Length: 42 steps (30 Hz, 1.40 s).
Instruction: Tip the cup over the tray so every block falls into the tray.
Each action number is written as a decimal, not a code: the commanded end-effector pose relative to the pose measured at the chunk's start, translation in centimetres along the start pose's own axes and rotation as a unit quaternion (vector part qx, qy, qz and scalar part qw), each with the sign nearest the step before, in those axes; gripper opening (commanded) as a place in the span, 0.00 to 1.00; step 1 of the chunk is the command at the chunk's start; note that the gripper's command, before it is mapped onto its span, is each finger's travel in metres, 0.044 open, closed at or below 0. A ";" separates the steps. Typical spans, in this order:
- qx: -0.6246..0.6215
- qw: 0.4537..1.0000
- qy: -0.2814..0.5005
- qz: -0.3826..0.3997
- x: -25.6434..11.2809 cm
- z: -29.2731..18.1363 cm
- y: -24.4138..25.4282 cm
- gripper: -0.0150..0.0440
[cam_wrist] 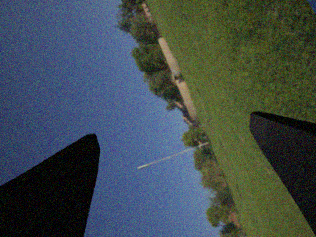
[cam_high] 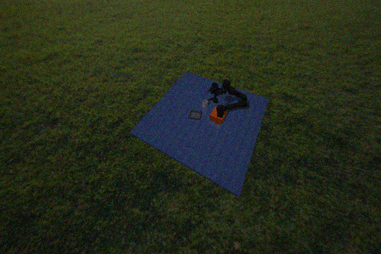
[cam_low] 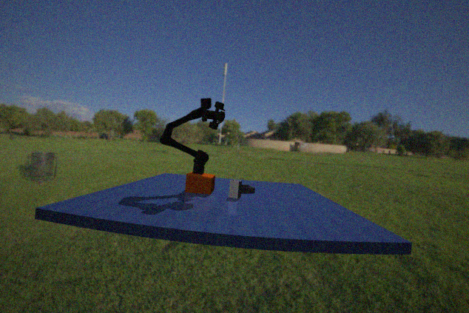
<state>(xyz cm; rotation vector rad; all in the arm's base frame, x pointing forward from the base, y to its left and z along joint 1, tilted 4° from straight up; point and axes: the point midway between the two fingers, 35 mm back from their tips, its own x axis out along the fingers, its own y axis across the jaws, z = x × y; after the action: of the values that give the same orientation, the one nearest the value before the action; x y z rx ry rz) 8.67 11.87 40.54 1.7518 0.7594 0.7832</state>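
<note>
Nearest the camera, in the wrist view, two black tapered fingers of the gripper [cam_high: 210, 95] [cam_low: 219, 115] [cam_wrist: 175, 128] are seen, standing wide apart, with only grass, trees and sky behind them. The hand is released, and nothing is grasped.

Of the other things, the largest is the broad blue slab-like table [cam_high: 184, 146] [cam_low: 227, 222]. On it the black jointed robot arm [cam_high: 241, 102] [cam_low: 183, 120] is carried by an orange box-shaped base [cam_high: 215, 117] [cam_low: 199, 183]. The arm is folded back at the elbow, and the gripper is held high above the table, pointed outward rather than down; in the wrist view the horizon is seen strongly slanted.

The shallow grey tray with brownish rim [cam_high: 195, 114] [cam_low: 248, 189] is placed flat near the base. The smaller pale grey cup [cam_high: 205, 103] [cam_low: 234, 189] is standing upright on the table, near the tray and apart from it. The blocks cannot be made out.

The approach to the cup seems not to be under way yet. Next, the gripper should be lowered and turned, so that the cup is taken between the fingers without being knocked.
</note>
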 end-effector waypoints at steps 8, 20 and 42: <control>-0.075 0.993 -0.092 -0.029 1.8 5.0 -1.8 1.00; -0.272 0.921 -0.248 -0.129 0.4 14.4 -6.2 1.00; -0.472 0.662 -0.361 -0.457 -11.6 26.9 -16.3 1.00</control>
<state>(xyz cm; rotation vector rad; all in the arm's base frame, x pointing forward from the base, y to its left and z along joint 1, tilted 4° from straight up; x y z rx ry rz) 21.82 -5.96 17.92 0.5236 0.3798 -0.2124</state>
